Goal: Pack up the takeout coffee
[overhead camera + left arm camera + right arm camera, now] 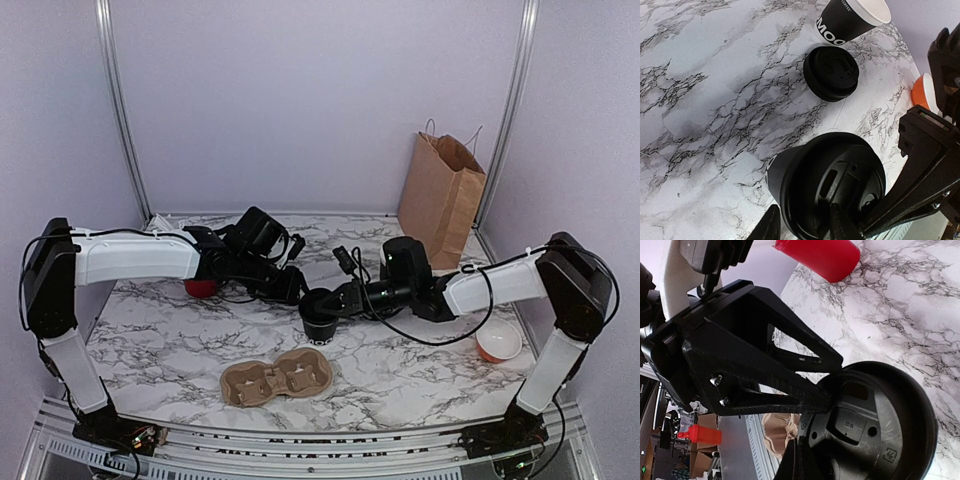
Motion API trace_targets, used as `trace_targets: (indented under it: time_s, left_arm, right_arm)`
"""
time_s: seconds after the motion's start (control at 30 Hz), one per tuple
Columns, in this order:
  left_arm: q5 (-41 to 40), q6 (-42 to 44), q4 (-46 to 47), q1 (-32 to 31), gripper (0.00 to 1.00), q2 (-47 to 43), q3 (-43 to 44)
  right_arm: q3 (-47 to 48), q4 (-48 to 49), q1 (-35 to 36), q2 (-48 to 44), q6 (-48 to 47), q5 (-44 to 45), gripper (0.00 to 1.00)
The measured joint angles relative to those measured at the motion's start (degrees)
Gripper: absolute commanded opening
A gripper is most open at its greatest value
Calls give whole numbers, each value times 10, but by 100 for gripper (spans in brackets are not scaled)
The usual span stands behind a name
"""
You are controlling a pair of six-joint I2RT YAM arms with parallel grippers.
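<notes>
The takeout coffee [320,327], a small black paper cup with a black lid, stands on the marble table between both grippers. In the left wrist view it [790,175] fills the lower middle. My left gripper [805,226] is open and straddles the lid's near rim, one finger outside the cup wall, the other resting on the lid top. In the top view the left gripper [298,290] sits just left of the cup. My right gripper [800,462] looks pinched on the rim of the lid [875,425]; in the top view it [327,303] is right above the cup.
A cardboard cup carrier [277,380] lies near the front edge. A red cup [200,288] is under the left arm. An orange bowl [497,343] is at right, a paper bag [441,195] at back right. A second open cup [852,20] and a loose lid [831,72] lie beyond.
</notes>
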Motion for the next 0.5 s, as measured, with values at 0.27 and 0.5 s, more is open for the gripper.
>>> trace_targets:
  time_s: [0.27,0.5]
  left_arm:
    - [0,0,0,0,33,0,0]
    - [0,0,0,0,33,0,0]
  right_arm:
    - [17,-56,-4,-16,-6,16,0]
    - [22,-79,-17,-57,-6,41,0]
